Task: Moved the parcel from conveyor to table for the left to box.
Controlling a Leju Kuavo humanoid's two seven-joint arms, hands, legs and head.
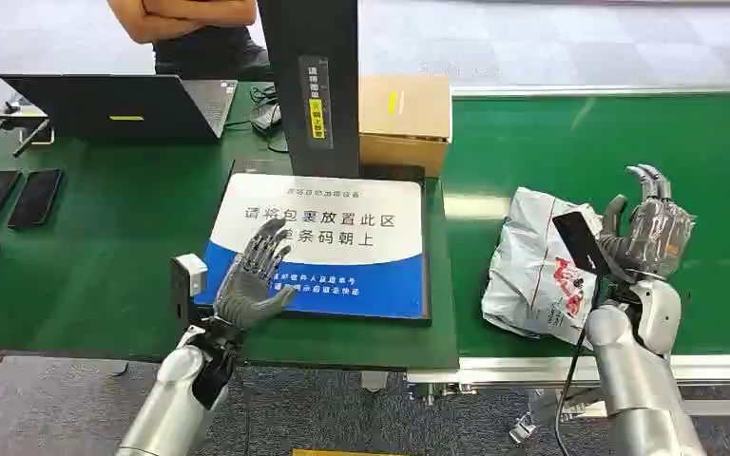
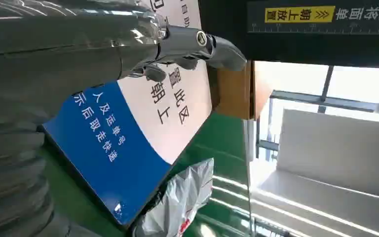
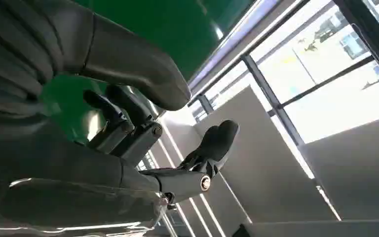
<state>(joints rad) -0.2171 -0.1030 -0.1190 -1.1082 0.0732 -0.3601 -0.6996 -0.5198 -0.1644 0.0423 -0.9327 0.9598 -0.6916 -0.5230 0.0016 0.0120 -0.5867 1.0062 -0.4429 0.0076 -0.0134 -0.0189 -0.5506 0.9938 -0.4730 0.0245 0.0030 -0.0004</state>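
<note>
I see the parcel (image 1: 532,271) lying on the green conveyor (image 1: 627,152), just beside my right hand (image 1: 648,228), which is empty, fingers closing. My left hand (image 1: 255,280) hovers released over the blue-and-white sign (image 1: 361,237) on the table (image 1: 105,247).

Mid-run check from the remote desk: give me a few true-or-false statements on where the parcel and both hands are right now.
1. The parcel lies on the green conveyor. True.
2. The right hand grips the parcel. False: it is closing beside the parcel, fingers apart, holding nothing.
3. The left hand is open over the blue and white placard. True.
4. The cardboard box sits on the placard. False: it stands behind it, beside the black post.
</note>
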